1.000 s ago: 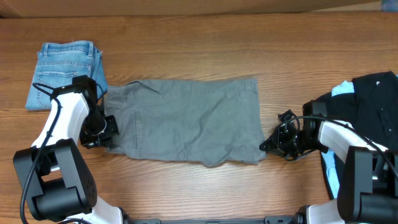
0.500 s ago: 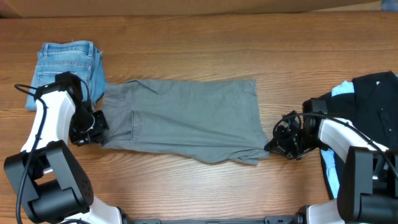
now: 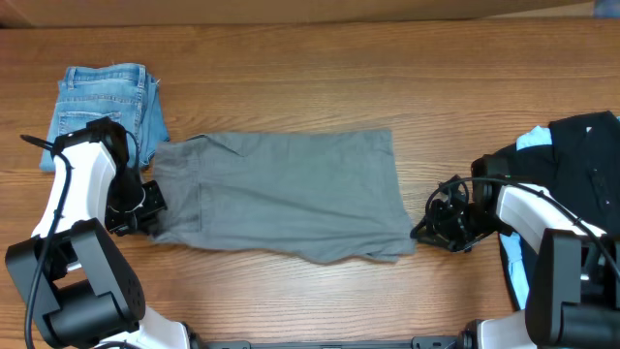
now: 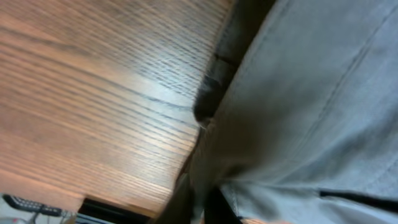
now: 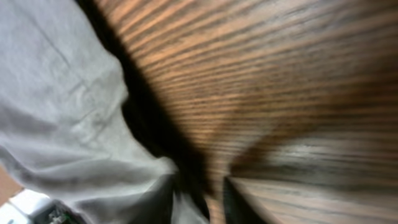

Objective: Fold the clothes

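The grey-khaki shorts (image 3: pixel 291 194) lie spread flat across the middle of the wooden table. My left gripper (image 3: pixel 148 211) is shut on their left edge, a little above the table. In the left wrist view the grey cloth (image 4: pixel 311 112) fills the right side and runs down between the closed fingers of the left gripper (image 4: pixel 202 208). My right gripper (image 3: pixel 418 233) is at the shorts' lower right corner. In the right wrist view the cloth (image 5: pixel 56 93) bunches at the left, and a fold of it sits between the jaws of the right gripper (image 5: pixel 199 205).
Folded light-blue denim shorts (image 3: pixel 102 107) lie at the back left, just behind my left arm. A black garment with light-blue trim (image 3: pixel 586 165) is heaped at the right edge, by my right arm. Bare wood (image 3: pixel 310 78) shows behind the shorts.
My left gripper has pulled the shorts' left edge to the left and a little toward the front. The cloth has shifted left and drawn flatter. My right gripper has hardly moved.
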Available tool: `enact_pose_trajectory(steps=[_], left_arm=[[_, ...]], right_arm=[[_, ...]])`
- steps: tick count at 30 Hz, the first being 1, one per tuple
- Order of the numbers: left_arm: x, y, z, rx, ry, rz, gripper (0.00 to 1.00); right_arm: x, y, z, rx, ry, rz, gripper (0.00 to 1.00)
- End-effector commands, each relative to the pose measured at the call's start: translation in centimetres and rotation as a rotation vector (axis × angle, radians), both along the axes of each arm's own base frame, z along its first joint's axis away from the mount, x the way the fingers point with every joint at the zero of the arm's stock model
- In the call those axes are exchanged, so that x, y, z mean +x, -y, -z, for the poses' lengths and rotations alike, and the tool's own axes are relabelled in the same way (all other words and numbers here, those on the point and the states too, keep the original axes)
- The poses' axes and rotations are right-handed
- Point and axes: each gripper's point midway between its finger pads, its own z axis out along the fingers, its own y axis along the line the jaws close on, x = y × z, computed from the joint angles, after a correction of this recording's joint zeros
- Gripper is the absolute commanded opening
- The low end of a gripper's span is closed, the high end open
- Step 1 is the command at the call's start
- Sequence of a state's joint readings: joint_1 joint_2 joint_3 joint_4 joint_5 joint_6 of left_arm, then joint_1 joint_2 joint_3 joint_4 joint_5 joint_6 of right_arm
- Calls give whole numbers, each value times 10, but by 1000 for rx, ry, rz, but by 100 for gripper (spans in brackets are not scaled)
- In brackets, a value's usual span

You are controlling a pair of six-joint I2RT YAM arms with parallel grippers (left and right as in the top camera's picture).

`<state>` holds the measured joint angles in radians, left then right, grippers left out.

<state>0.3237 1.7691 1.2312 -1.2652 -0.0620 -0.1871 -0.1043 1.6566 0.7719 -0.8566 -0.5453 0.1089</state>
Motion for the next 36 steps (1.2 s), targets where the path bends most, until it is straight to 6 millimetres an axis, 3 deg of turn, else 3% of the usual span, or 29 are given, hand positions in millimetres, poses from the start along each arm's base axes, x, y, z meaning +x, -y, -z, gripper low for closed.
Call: enact_pose_trajectory(steps=[1,3,4,6,8,10,13,16,20,24,27,30,36], left_arm=[[7,-13,-13,56,33,-32,28],[11,-15,-19,59,45,-34,45],[14,-15,-23,57,55,-35,63],[24,-13,-34,36,88,-27,64],[36,-9,-44,-2,138,-8,58],[56,8,-54,-104,227,31,43],[87,53,-66,-337,398,165,23],[99,96,-69,-478,482,313,4],[90,133,-47,-476,426,451,4],[64,169,-16,-479,332,566,4],[46,186,4,-480,286,590,4],[33,186,24,-445,244,579,4],[7,147,60,-266,140,462,5]], right_arm=[[21,5,-20,-28,107,-9,40],[33,7,-35,-33,159,-8,43],[39,7,-44,-37,188,-8,44],[52,8,-63,-36,249,-7,45],[65,4,-85,-12,313,-2,41],[76,-1,-102,33,357,10,30],[88,-8,-113,88,386,52,25],[96,-16,-115,110,382,87,22],[91,-45,-105,137,316,69,22],[63,-91,-84,151,202,-45,22],[41,-112,-66,138,113,-105,23],[22,-110,-45,68,2,-127,27],[-7,-66,1,-152,-189,-153,26]])
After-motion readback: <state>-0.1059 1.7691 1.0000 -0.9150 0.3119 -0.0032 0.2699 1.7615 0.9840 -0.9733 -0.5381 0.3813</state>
